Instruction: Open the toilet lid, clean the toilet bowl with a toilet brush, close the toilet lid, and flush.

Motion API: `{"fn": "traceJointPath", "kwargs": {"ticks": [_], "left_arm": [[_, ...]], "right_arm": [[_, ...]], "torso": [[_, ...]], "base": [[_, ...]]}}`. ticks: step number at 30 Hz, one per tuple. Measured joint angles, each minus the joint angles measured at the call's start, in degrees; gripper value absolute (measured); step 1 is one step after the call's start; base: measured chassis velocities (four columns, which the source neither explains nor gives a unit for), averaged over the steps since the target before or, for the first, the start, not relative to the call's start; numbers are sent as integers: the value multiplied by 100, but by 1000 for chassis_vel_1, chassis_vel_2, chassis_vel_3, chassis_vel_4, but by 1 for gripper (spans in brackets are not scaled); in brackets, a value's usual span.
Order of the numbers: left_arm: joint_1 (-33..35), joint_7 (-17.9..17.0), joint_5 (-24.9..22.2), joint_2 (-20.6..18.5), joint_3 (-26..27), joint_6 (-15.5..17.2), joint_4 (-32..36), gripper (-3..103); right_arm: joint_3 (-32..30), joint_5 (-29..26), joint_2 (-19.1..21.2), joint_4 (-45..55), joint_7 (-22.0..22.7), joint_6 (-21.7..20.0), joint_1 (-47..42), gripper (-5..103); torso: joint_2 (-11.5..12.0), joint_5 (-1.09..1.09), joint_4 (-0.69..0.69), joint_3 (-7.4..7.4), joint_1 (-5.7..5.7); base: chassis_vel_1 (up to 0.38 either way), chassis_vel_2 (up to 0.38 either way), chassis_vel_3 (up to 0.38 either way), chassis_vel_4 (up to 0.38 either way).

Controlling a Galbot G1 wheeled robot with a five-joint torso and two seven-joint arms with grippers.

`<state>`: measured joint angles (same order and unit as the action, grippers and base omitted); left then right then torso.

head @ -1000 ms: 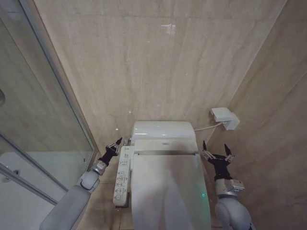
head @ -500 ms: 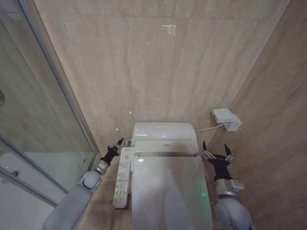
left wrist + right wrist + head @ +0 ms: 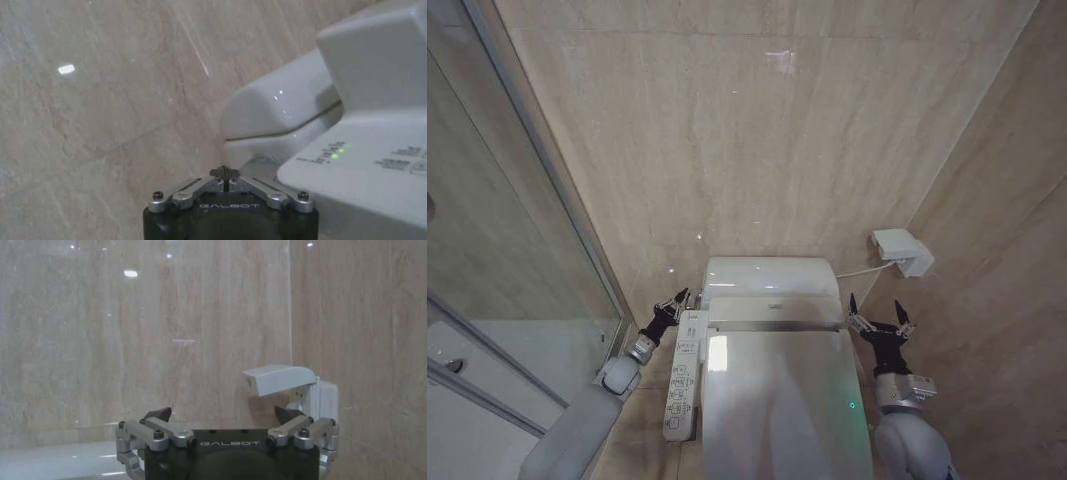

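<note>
The lid lies shut over the bowl, in the middle near the robot, with the tank against the far beige stone wall. A button panel runs along the bowl's left side. The left gripper hovers just left of the panel's far end, jaws together. The right gripper hangs by the bowl's right side, jaws apart and holding nothing. A white wall box sits far right; a glass shower screen stands left.
</note>
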<state>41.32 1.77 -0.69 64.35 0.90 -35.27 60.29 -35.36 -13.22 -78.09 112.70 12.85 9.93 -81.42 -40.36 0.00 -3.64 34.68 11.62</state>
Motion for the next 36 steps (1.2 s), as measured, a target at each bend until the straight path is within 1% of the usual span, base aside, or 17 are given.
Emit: {"fn": "traceJointPath", "kwargs": {"ticks": [7,14,21,23,24,36], "left_arm": [[77,5,43,1,6,-44,2,0],[299,-2,150,-8,58,-131,63,0],[377,-3,217,21,63,-167,39,0],[378,-3,219,25,63,-167,33,0],[375,-1,224,35,59,-162,8,0],[69,10,206,38,-31,-179,-270,0]], "right_arm": [[0,0,0,0,0,0,1,100],[0,0,0,0,0,0,0,100],[0,0,0,0,0,0,0,100],[0,0,0,0,0,0,0,100],[0,0,0,0,0,0,0,100],[0,0,0,0,0,0,0,100]], "torso": [[0,1,-3,0,0],[-1,2,-1,-1,-1],[-1,1,-1,0,0],[-1,1,-1,0,0],[-1,0,-4,1,0],[0,-1,-3,1,0]], "base": [[0,0,0,0],[0,0,0,0],[0,0,0,0],[0,0,0,0],[0,0,0,0],[0,0,0,0]]}}
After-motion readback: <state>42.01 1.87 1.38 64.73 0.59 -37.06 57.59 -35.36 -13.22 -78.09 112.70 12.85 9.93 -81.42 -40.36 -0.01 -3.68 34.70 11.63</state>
